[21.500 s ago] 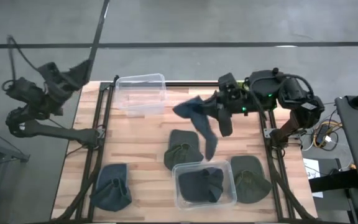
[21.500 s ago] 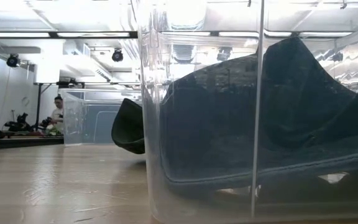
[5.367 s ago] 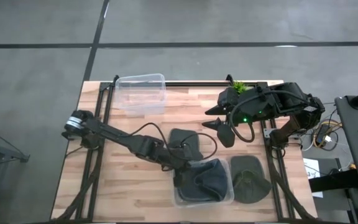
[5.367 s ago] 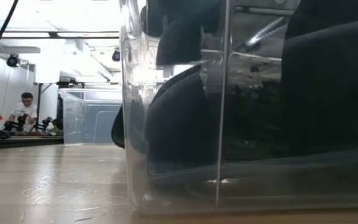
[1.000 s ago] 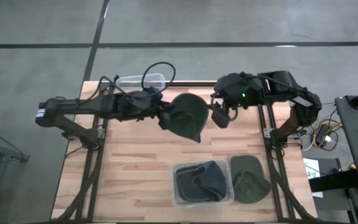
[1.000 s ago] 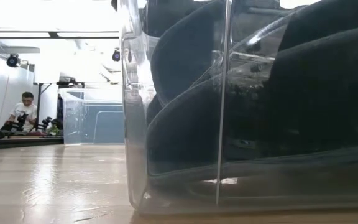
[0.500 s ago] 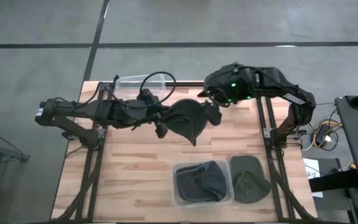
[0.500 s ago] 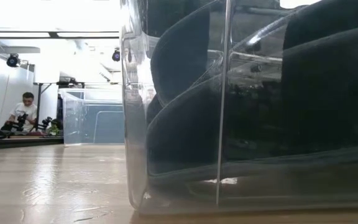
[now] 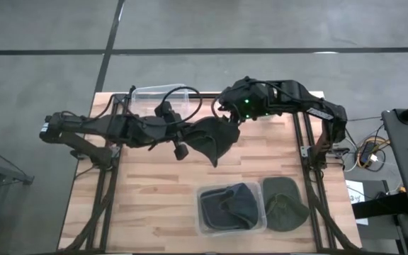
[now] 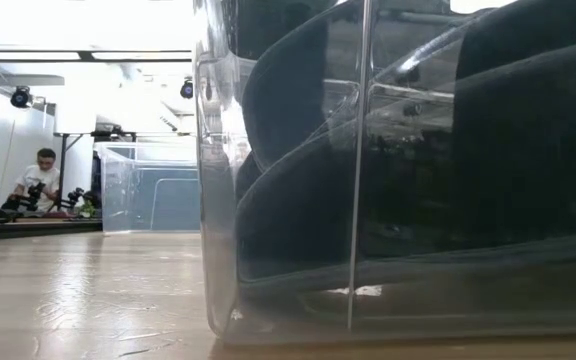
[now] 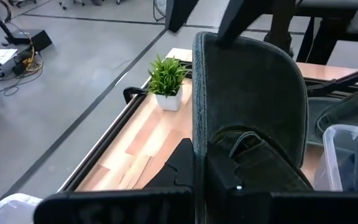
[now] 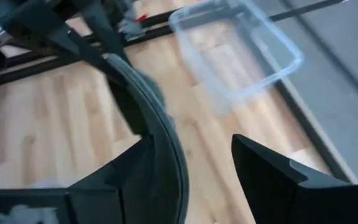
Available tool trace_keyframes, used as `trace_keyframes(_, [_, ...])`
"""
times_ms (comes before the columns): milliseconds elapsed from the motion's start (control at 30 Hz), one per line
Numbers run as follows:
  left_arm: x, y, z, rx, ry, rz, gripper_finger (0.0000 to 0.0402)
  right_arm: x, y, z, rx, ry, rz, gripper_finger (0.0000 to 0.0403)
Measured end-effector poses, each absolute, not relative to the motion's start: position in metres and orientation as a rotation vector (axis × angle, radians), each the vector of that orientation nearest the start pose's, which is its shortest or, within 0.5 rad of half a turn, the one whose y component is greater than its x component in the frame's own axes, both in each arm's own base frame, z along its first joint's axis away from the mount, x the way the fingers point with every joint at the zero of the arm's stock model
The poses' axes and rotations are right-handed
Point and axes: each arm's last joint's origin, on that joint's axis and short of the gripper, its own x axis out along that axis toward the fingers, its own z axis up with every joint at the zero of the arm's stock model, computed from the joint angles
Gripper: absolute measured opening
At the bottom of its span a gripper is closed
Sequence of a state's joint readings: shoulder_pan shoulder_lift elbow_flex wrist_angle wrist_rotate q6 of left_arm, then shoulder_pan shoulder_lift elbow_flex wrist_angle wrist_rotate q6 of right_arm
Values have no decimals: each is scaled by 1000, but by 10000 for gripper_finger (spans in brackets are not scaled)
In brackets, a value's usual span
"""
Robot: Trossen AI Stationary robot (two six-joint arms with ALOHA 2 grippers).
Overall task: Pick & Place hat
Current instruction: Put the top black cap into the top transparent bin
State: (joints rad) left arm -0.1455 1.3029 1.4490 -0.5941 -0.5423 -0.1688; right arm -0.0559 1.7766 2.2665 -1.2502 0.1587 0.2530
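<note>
A dark hat [image 9: 214, 140] hangs in the air over the middle of the table's far half, with my left gripper [image 9: 181, 147] shut on it from the left. In the left wrist view the hat [image 11: 247, 93] stands on edge in front of my left gripper [image 11: 201, 163]. My right gripper [image 9: 229, 117] is open at the hat's far side. In its own wrist view my right gripper [image 12: 191, 142] has the hat's curved rim [image 12: 151, 102] running between its fingers, close along one finger [image 12: 138, 165]. My left gripper pinches the hat's edge [image 11: 199, 146] between its two fingers, coming level from the table's left. The hat stands on edge beyond the fingers, lifted clear of the table. My right gripper has the rim beside one finger; whether it touches, I cannot tell.
A clear empty bin [image 9: 160, 94] stands at the far left, partly behind the left arm. A near bin [image 9: 232, 209] holds dark hats and fills the low view [image 10: 388, 200]. An olive hat [image 9: 285, 204] lies right of it. A small plant [image 11: 166, 74] stands at the table's far edge.
My right gripper has moved toward the table's left and far edge, from beside the hat to over its far rim. The hat has turned somewhat in my left gripper's hold and shows narrower from above, staying lifted.
</note>
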Motion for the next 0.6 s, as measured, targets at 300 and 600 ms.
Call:
trace_keyframes(300, [265,-25,412,30,407,414,7,341,-23,457,273,748,-212,137])
trace_keyframes(600, [256,-25,419,-77,370,400,25,346,-22,456,307,733,-179,14])
